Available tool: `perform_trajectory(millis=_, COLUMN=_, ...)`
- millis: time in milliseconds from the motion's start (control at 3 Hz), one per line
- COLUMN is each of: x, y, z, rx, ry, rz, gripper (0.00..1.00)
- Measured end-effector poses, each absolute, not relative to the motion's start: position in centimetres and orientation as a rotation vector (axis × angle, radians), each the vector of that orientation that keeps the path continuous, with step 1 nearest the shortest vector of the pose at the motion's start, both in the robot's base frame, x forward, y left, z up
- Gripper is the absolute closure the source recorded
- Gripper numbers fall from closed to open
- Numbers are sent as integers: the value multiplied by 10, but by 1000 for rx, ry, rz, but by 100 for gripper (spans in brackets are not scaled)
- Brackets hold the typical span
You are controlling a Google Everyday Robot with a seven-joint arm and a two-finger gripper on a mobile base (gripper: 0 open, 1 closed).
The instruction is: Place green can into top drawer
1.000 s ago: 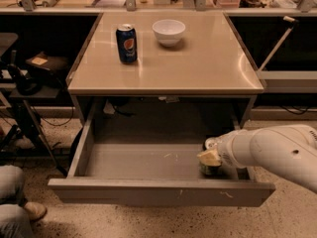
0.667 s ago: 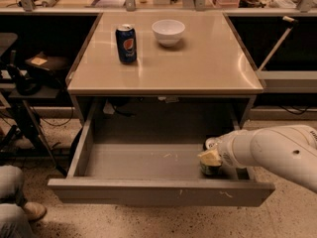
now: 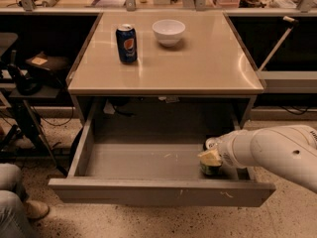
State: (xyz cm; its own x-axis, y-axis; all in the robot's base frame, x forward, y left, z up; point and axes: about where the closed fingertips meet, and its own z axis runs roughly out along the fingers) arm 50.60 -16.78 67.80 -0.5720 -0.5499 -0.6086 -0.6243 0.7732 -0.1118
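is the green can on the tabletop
No, the green can is down in the open top drawer, at its right end, with the gripper at it.

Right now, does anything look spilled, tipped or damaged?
Nothing stands out. The green can sits upright at the right end of the top drawer, with the gripper at it. The Pepsi can and bowl stand upright on the table.

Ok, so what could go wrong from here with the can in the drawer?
The gripper is down in the top drawer, right against the green can, near the front right corner. Pulling away carelessly could drag or tip the can. The arm crosses the drawer's right side, so a low retreat might bump its wall. The can rests on the drawer floor.
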Motion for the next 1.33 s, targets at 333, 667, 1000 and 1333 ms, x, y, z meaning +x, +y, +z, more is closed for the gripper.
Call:
perform_trajectory(millis=333, x=506, y=-168, z=678, rx=-871, ry=2323, rz=151, gripper=35)
perform_trajectory(millis=667, x=506, y=-168, z=678, rx=-871, ry=2323, rz=151, gripper=12)
perform_trajectory(millis=1000, x=506, y=-168, z=678, rx=-871, ry=2323, rz=151, gripper=0)
perform_trajectory(millis=1333, x=506, y=-168, z=678, rx=-871, ry=2323, rz=151, gripper=0)
